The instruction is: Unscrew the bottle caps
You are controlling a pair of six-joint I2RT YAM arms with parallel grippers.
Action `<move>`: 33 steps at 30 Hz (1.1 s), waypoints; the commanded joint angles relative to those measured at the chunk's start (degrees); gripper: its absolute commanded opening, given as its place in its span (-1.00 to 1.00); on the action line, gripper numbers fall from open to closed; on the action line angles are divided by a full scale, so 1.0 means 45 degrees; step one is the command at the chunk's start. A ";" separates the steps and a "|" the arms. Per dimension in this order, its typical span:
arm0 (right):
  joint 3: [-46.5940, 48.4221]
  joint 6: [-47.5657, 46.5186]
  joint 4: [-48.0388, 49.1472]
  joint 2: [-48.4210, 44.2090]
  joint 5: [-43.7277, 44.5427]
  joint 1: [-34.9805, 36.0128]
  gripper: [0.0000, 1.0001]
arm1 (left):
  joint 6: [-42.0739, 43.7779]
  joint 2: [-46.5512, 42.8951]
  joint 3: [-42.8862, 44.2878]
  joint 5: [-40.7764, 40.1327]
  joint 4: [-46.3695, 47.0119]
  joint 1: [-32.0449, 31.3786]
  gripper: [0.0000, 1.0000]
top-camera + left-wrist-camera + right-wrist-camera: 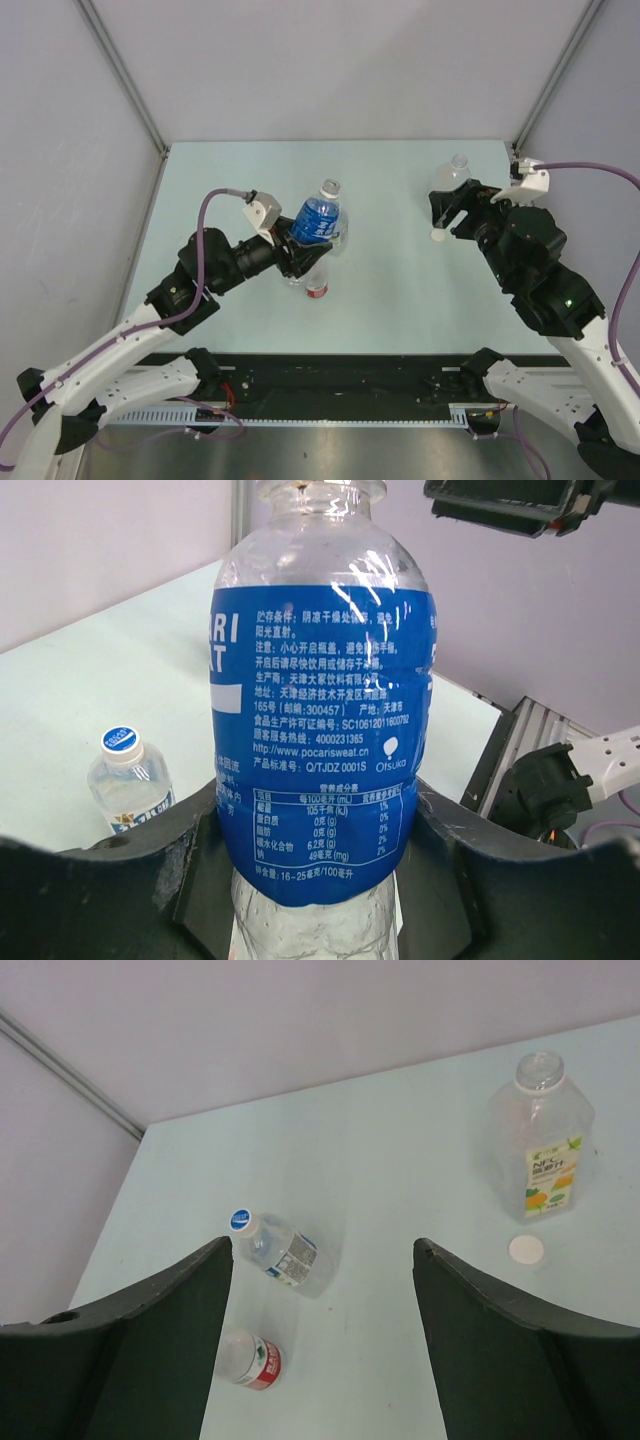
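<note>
My left gripper point(303, 247) is shut on the blue-labelled bottle point(316, 219), holding it upright by the lower body; in the left wrist view point(325, 820) the bottle point(325, 710) fills the frame and its mouth is open, with no cap. My right gripper point(450, 212) is open and empty point(322, 1250). The larger bottle with the yellowish label point(540, 1145) stands uncapped, its white cap point(526, 1249) on the table beside it. A white-and-blue-labelled bottle point(280, 1252) stands with its blue cap point(240, 1220) on. The red-labelled bottle point(250, 1360) stands nearby; its cap is hidden.
The pale table point(400, 290) is bounded by white walls on three sides, with a black rail point(340, 375) at the near edge. The red-labelled bottle point(314, 284) stands right under my left gripper. The capped bottle point(128, 780) stands just right of the held one.
</note>
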 commanded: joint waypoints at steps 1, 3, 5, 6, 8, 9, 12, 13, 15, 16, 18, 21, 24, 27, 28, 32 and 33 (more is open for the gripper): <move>-0.0168 0.0396 0.0476 0.0304 -0.0801 -0.0047 0.52 | -0.0045 -0.0254 -0.0028 0.0044 0.0619 0.0057 -1.00; -0.0304 0.0396 0.0789 0.0325 -0.1830 -0.0048 0.51 | -0.0006 -0.0235 -0.0087 0.0220 0.0967 0.0057 -0.99; -0.0441 0.0494 0.1394 0.0325 -0.2789 -0.0047 0.52 | 0.0033 -0.0273 -0.0243 0.0591 0.1184 0.0057 -0.98; -0.0480 0.0533 0.1667 0.0325 -0.3897 -0.0047 0.53 | 0.0013 -0.0274 -0.0321 0.0727 0.1282 0.0057 -0.97; -0.0520 0.0883 0.2429 0.0344 -0.4997 -0.0047 0.54 | 0.0013 -0.0215 -0.0477 0.1252 0.1536 0.0057 -0.96; -0.0539 0.1059 0.2934 0.0325 -0.5969 -0.0047 0.55 | 0.0013 -0.0176 -0.0478 0.1410 0.1595 0.0057 -0.96; -0.0675 0.1606 0.4066 0.0227 -0.7475 -0.0028 0.57 | 0.0013 0.0057 -0.0458 0.2114 0.1654 0.0057 -0.95; -0.0734 0.1859 0.4323 0.0169 -0.7753 -0.0028 0.57 | -0.0006 0.0097 -0.0419 0.2270 0.1654 0.0057 -0.95; -0.0812 0.1997 0.4986 0.0052 -0.8357 0.0011 0.58 | -0.0006 0.0233 -0.0380 0.2524 0.1615 0.0057 -0.95; -0.0832 0.2056 0.5145 0.0012 -0.8497 0.0050 0.59 | -0.0026 0.0312 -0.0322 0.2603 0.1596 0.0057 -0.95; -0.0832 0.2115 0.5340 0.0070 -0.8634 0.0167 0.60 | -0.0045 0.0409 -0.0322 0.2836 0.1596 0.0057 -0.94; -0.0832 0.2076 0.5439 0.0362 -0.8829 0.0576 0.60 | -0.0123 0.0566 -0.0302 0.3052 0.1713 0.0037 -0.94; -0.0832 0.1882 0.5673 0.0617 -0.8753 0.1337 0.60 | -0.0182 0.0781 -0.0243 0.3189 0.1713 0.0017 -0.92; -0.0813 0.1395 0.5791 0.0871 -0.8207 0.2236 0.61 | -0.0124 0.0879 -0.0185 0.3287 0.1655 -0.0099 -0.91; -0.0832 0.1276 0.5771 0.1007 -0.8070 0.2412 0.61 | -0.0104 0.0917 -0.0146 0.3306 0.1635 -0.0138 -0.91; -0.0832 0.1158 0.5596 0.1320 -0.7561 0.2745 0.60 | -0.0026 0.0898 -0.0087 0.3268 0.1576 -0.0236 -0.89; -0.0832 0.1158 0.5595 0.1359 -0.7502 0.2726 0.59 | -0.0026 0.0898 -0.0087 0.3268 0.1557 -0.0275 -0.89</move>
